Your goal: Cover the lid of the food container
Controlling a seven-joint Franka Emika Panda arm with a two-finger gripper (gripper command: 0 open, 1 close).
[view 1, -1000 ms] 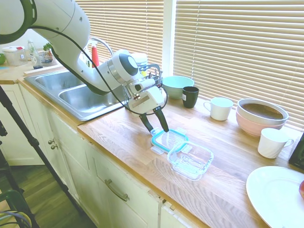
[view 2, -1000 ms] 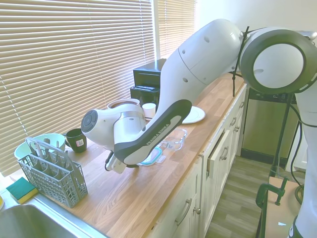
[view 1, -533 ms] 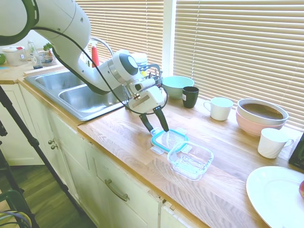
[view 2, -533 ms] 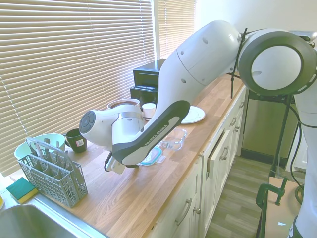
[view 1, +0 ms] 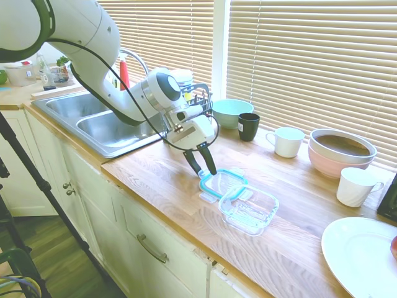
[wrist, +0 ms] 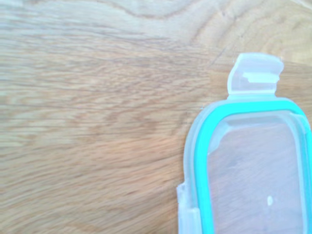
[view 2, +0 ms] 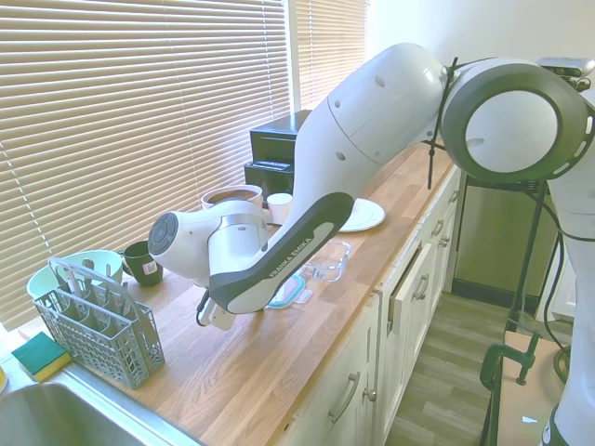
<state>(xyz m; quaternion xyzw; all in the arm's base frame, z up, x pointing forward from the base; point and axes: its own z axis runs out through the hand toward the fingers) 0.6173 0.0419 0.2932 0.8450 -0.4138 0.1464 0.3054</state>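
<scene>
Here, lid: laid flat on the wooden counter, teal rim up, not on the dish; in the wrist view one clear snap tab is seen sticking out from its edge.
Food container: a clear glass dish set on the counter just beside the lid, on the side nearer the white plate; their edges seem to touch or overlap slightly, but which cannot be told.
Gripper: lowered to the counter at the lid's edge on the sink side; the two dark fingers are seen spread apart, nothing held between them.
Gripper from the other side: mostly hidden by the arm, so the fingers cannot be judged there.
Behind the lid: a teal bowl, a dark mug and a white cup are lined up along the window.
Further off: a pink bowl, a second white cup and a white plate.
Sink: well apart from the lid.
</scene>
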